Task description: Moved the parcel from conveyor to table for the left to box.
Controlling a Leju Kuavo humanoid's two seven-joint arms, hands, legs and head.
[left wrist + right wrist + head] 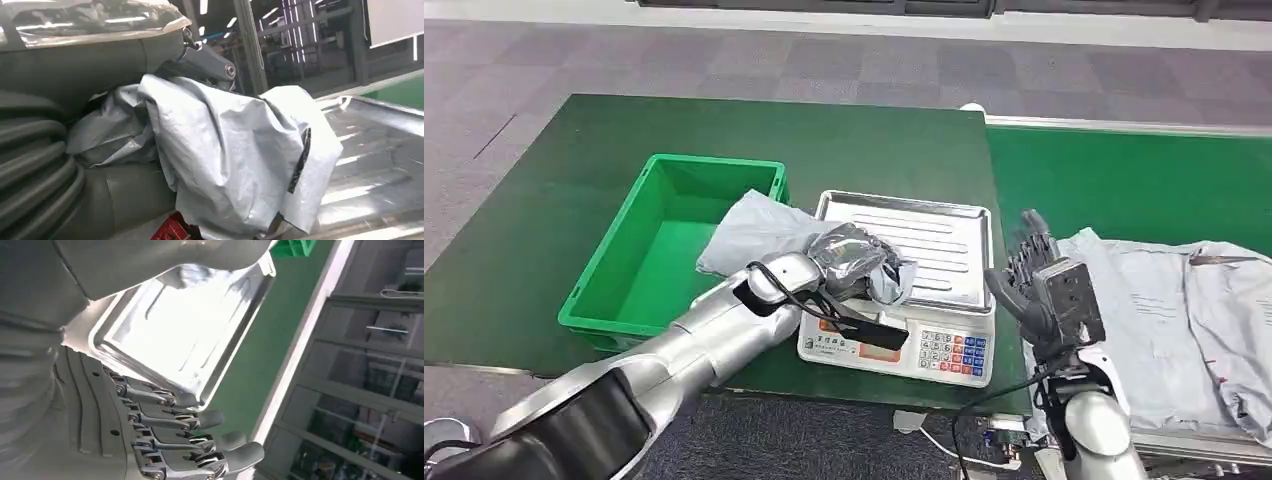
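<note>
Over the scale tray (934,235), left hand (849,262) grips the crumpled parcel (764,232).

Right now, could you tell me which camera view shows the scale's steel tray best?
The head view: the whole steel tray is visible, with the left hand holding the grey parcel over one end. The right wrist view shows most of it, glaring; the left wrist view only one end.
</note>
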